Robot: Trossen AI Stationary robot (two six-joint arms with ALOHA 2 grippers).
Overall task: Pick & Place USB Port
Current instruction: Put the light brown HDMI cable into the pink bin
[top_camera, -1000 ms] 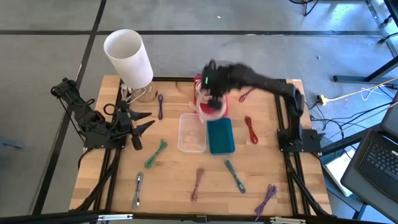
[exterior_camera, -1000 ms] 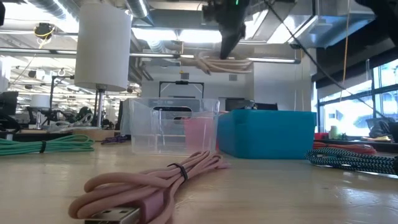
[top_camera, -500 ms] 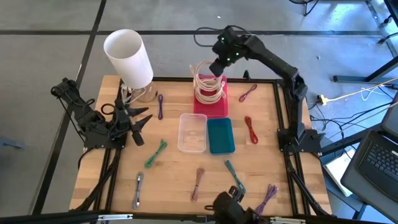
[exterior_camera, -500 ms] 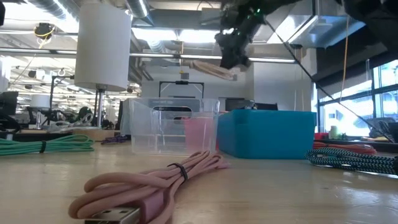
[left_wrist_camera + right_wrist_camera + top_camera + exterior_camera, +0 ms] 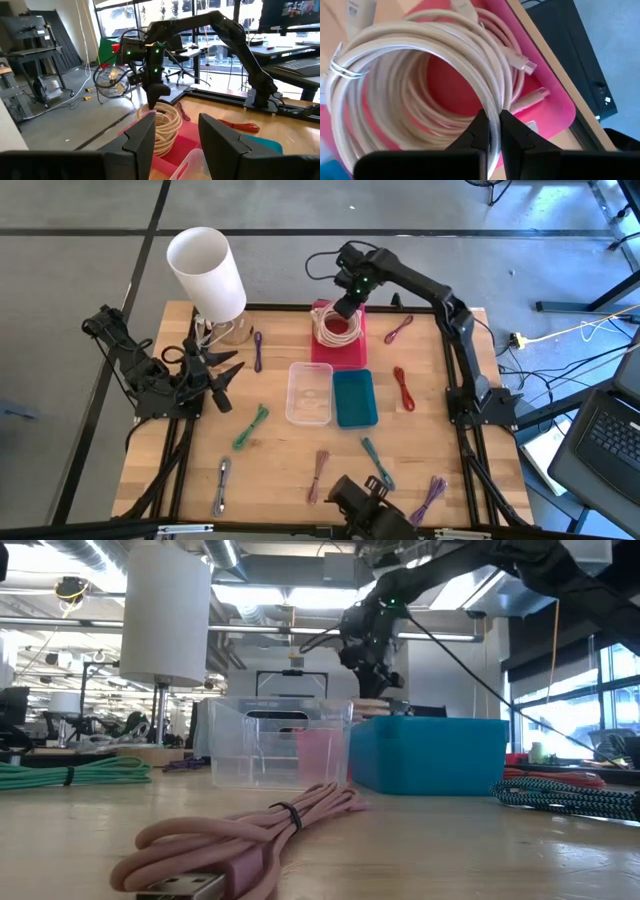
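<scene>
Right arm: stretched across the far worktop edge, wrist bent downward.
Right claw (image 5: 343, 308): pointing down, fingers (image 5: 479, 131) nearly together, pinching.
Left arm: folded at the left side.
Left claw (image 5: 228, 375): fingers spread apart.

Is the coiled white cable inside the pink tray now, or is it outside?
Inside. The coiled white cable rests in the pink tray, with the right gripper shut on one strand.

I see the R gripper (image 5: 492, 131) w/ jaws nearly closed, pinching one strand of the cream cable coil (image 5: 410, 75). Coil lies on the pink tray (image 5: 547, 107), bound w/ a white tie (image 5: 342, 70) at 9 o'clock. Connector ends (image 5: 522, 62) lie toward 2 o'clock. Wood desk (image 5: 555, 65) edge runs past the tray at 3 o'clock.
</scene>
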